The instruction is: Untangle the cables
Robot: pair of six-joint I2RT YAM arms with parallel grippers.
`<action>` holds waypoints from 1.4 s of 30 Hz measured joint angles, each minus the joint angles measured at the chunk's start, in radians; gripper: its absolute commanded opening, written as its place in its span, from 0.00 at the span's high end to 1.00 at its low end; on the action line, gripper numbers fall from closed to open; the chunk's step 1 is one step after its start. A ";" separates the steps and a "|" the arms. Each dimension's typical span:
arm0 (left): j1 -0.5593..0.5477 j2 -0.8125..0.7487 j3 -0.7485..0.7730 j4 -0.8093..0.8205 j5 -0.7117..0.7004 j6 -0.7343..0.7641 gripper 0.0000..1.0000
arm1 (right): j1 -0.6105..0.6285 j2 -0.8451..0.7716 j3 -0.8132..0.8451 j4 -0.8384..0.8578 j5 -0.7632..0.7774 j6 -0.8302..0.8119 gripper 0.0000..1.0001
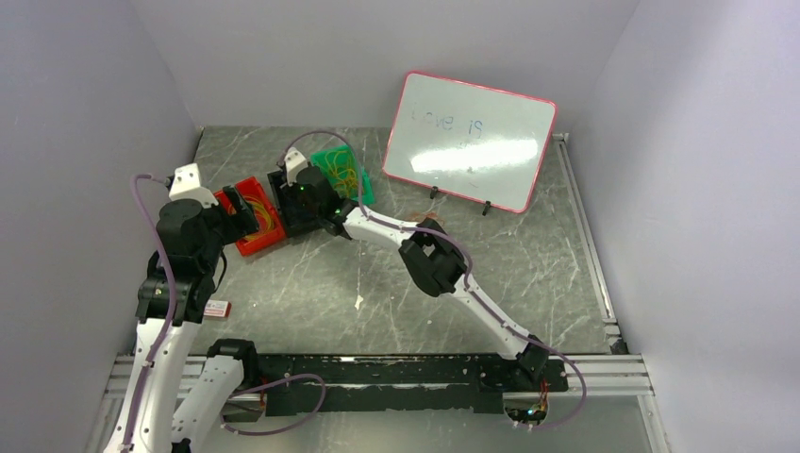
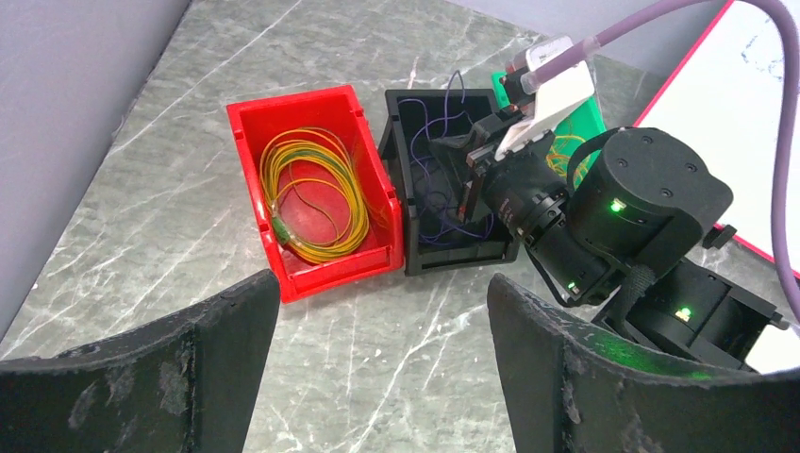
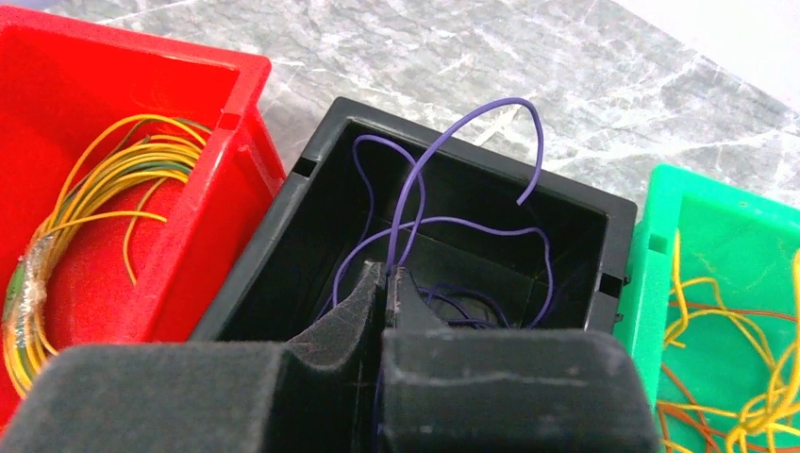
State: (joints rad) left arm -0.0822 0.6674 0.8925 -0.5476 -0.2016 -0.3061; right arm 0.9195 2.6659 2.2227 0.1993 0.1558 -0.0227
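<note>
Sitting on grey marbled tabletop [image 1: 311, 274]: three boxy plastic bins in a row, red bin [image 2: 283, 109], black bin [image 3: 453, 132], green bin [image 3: 660, 198]. Hovering before them, left hand [image 2: 384, 283], spread wide, empty. Dipped into black bin, right hand [image 3: 387, 283], pinched tight on thin purple cable [image 3: 453, 118] arching upward. Coiled oval along red bin's length, yellow cable [image 2: 311, 193]. Tangled in green bin, orange and yellow strands [image 3: 745, 406].

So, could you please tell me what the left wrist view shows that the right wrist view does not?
Only the left wrist view: the open left gripper, the right arm reaching into the black bin, and the whiteboard. Only the right wrist view: the right gripper shut on the purple cable, and the orange cable in the green bin. Both: the red bin holding the coiled yellow cable.
</note>
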 measured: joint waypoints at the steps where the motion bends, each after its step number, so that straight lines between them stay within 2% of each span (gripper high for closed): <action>1: 0.000 0.000 0.000 0.000 0.000 0.000 0.15 | -0.002 0.009 0.012 -0.007 -0.004 0.002 1.00; 15: 0.000 0.005 -0.006 0.000 0.013 0.000 0.15 | -0.004 0.037 0.050 -0.050 -0.012 0.006 1.00; 32: 0.000 0.004 -0.017 0.000 0.021 0.000 0.15 | 0.006 0.037 0.049 -0.115 0.202 -0.113 0.98; 42: 0.000 0.003 -0.017 -0.001 0.023 0.000 0.15 | 0.035 0.034 0.042 -0.096 0.101 -0.123 0.93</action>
State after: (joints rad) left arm -0.0822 0.6708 0.8757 -0.5488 -0.1783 -0.3061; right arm 0.9550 2.6995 2.2642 0.1032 0.2565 -0.1459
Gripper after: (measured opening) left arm 0.849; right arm 0.059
